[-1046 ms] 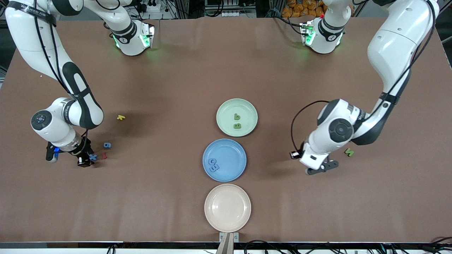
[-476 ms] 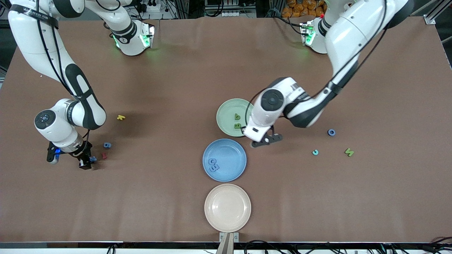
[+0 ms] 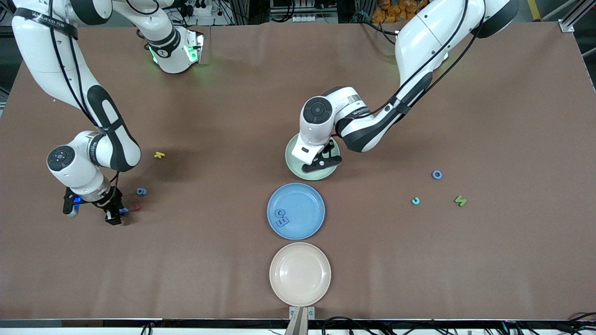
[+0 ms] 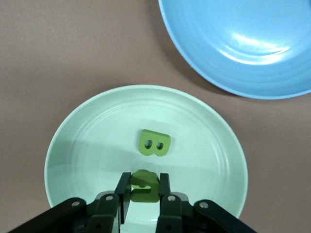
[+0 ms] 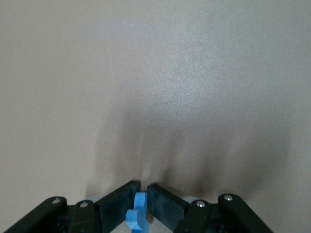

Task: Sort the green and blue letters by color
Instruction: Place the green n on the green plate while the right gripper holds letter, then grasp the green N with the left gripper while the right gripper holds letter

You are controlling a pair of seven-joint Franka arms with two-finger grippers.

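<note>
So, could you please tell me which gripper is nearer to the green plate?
The left. The left gripper is over the green plate, shut on a green letter. The right gripper is down at the right arm's end of the table, shut on a blue letter.

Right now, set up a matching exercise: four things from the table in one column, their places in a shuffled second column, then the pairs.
Things:
1. Flat green foam letter B
2. Small blue foam ring
3. Flat blue foam letter piece
4. Small yellow foam letter

Places:
A. Between the right gripper's jaws
B. On the bare table toward the right arm's end
C. Lying in the pale green plate
D. On the bare table toward the left arm's end

Pairs: 1-C, 2-D, 3-A, 4-B
</note>
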